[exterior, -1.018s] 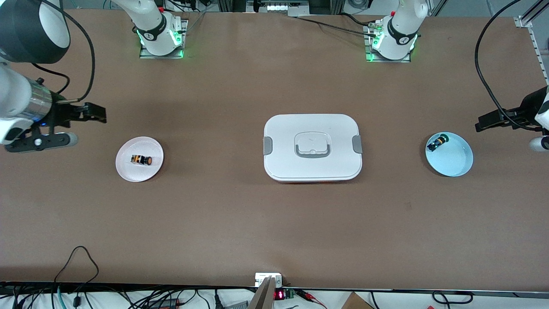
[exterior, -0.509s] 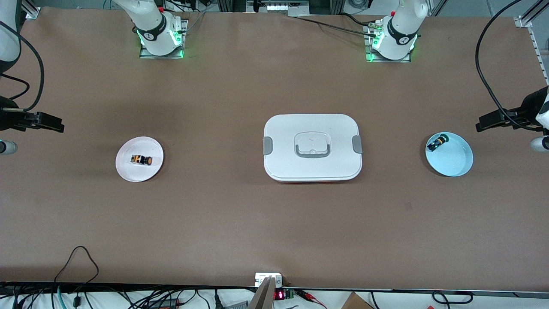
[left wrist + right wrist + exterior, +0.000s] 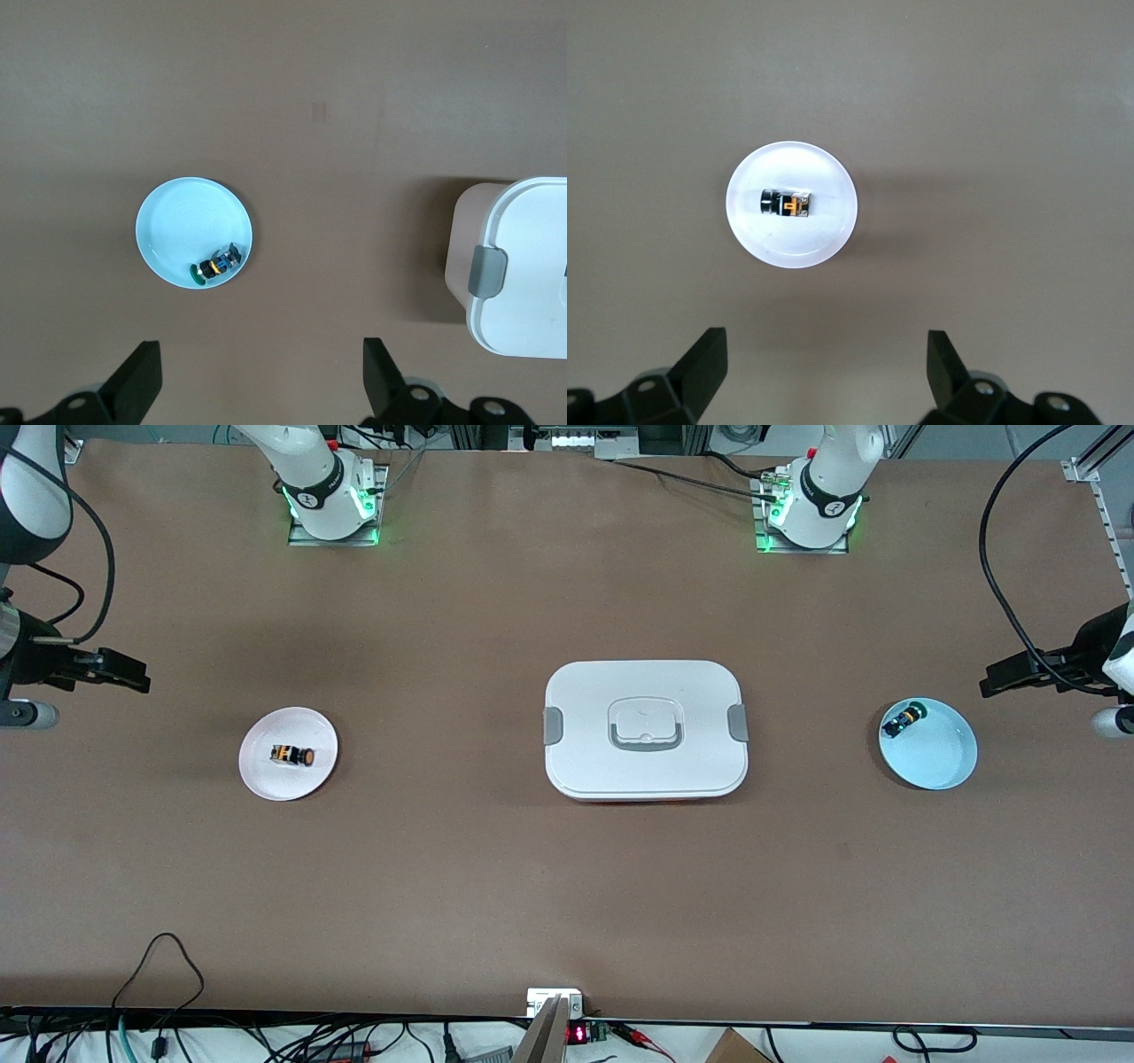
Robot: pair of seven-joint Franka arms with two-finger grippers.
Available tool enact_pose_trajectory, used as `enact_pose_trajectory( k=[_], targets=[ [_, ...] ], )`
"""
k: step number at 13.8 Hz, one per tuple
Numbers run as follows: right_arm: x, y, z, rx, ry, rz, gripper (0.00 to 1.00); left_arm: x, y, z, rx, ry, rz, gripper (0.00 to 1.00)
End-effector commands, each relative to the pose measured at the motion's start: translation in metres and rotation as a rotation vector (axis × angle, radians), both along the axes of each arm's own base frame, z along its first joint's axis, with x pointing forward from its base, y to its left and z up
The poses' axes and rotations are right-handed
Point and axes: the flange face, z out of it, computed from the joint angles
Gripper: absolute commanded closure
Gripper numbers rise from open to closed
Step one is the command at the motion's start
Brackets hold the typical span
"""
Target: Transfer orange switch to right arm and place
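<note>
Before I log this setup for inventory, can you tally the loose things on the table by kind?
Switches: 2, the orange switch and the green-capped switch
Plates: 2, the white plate and the light blue plate
Lidded boxes: 1, the white box
Total: 5

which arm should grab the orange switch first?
Right. The orange switch lies on the white plate at the right arm's end, by the open right gripper. The open left gripper hangs by the blue plate.

White lidded box (image 3: 645,728), pale blue plate (image 3: 939,766), green-capped switch (image 3: 904,718), white plate (image 3: 266,778)
</note>
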Motion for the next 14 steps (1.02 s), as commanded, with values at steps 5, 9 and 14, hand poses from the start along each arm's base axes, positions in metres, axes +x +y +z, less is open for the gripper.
enact_pose_trajectory(
  k=[5,9,14],
  targets=[
    [-0.0105,0.0085,0.0120,0.030,-0.015,-0.024,0.00,0.0044,0.0014,0.0078,0.018,-0.003,0.004,0.00],
    [-0.0073,0.0129,0.0126,0.055,-0.025,-0.022,0.00,0.0042,0.0037,0.0077,0.023,-0.002,0.007,0.00],
    [-0.0111,0.0129,0.0168,0.058,-0.030,-0.024,0.00,0.0038,0.0047,0.0087,0.025,-0.004,0.008,0.00]
  ],
)
